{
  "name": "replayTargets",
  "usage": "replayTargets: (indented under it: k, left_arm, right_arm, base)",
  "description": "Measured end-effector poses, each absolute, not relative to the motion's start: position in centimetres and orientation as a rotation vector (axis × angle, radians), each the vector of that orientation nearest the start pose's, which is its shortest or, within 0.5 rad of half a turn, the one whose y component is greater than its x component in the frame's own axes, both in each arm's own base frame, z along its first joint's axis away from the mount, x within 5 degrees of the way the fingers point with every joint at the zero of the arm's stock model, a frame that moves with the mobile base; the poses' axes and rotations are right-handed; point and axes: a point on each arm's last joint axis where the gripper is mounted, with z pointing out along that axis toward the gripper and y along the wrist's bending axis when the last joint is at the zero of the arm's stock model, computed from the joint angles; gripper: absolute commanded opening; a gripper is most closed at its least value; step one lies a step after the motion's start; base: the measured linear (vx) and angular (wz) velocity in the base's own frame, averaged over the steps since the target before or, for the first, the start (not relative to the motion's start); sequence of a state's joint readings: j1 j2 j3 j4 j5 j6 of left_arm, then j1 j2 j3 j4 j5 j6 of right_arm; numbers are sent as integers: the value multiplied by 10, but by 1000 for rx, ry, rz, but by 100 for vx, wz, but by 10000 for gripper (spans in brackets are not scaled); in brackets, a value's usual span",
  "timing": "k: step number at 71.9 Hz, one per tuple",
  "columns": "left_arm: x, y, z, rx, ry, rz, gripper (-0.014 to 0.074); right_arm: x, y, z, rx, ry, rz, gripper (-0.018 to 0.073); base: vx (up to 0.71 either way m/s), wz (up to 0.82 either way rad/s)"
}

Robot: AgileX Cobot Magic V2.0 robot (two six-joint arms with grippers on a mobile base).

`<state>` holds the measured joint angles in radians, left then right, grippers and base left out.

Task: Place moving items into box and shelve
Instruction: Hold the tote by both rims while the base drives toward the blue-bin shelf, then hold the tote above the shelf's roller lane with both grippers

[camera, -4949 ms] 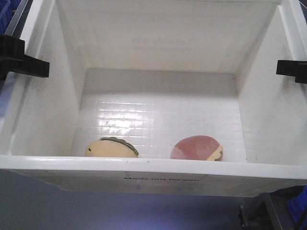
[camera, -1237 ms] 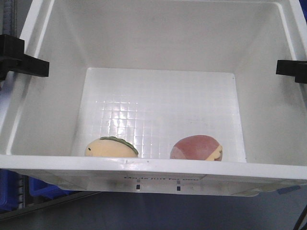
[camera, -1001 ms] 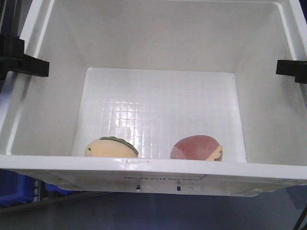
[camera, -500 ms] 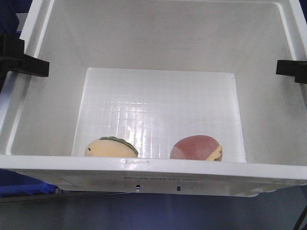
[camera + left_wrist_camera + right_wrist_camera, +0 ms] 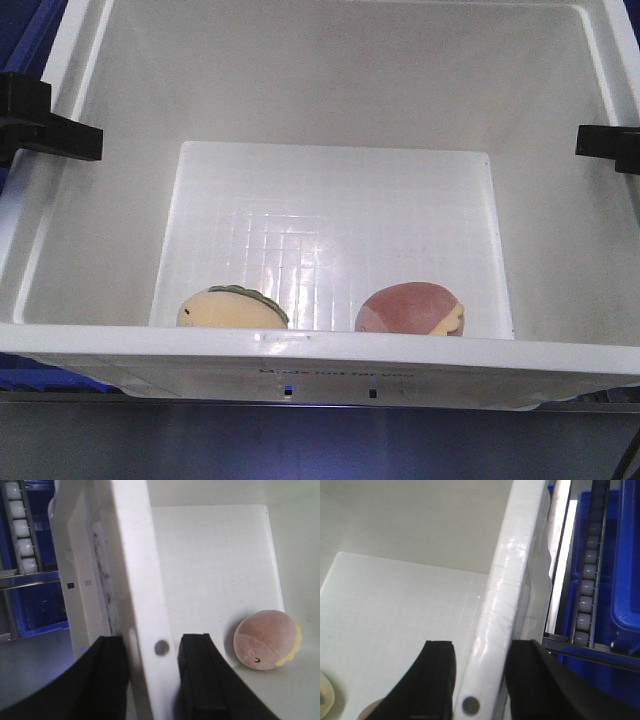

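Observation:
The white box (image 5: 320, 342) fills the front view, held up by its two side walls. In it, against the near wall, lie two moving items: a pale yellow toy with a green ridge (image 5: 232, 307) on the left and a pinkish-red dome toy (image 5: 410, 309) on the right. My left gripper (image 5: 72, 140) is shut on the left rim. In the left wrist view the left gripper (image 5: 152, 672) straddles the box wall (image 5: 135, 580), with the pink toy (image 5: 267, 639) on the floor inside. My right gripper (image 5: 480, 680) clamps the right rim (image 5: 512, 580).
Blue plastic bins (image 5: 620, 580) and a roller track (image 5: 587, 580) of a shelf rack stand just right of the box. Another blue bin (image 5: 37, 605) and more rollers (image 5: 20, 530) lie on its left. A grey shelf edge (image 5: 320, 440) runs under the box's near wall.
The box and both grippers hold the same place in view. The background beneath the near wall has shifted: a blue bin still shows at the left and a level grey shelf edge now shows there.

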<state>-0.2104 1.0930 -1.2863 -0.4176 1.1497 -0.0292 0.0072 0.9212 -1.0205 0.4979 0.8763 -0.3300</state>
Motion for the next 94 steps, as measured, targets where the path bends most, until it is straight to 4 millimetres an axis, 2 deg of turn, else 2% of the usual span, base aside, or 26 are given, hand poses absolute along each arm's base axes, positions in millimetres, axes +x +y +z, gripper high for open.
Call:
replayTargets:
  k: [35, 94]
  left_arm:
    - [185, -74, 419, 182, 2422, -649, 0]
    - [185, -74, 419, 182, 2422, -649, 0]
  right_arm:
    - [171, 35, 390, -213, 2166, 419, -6]
    - [171, 35, 390, -214, 2167, 419, -6]
  base:
    - [4, 15]
    - [5, 1]
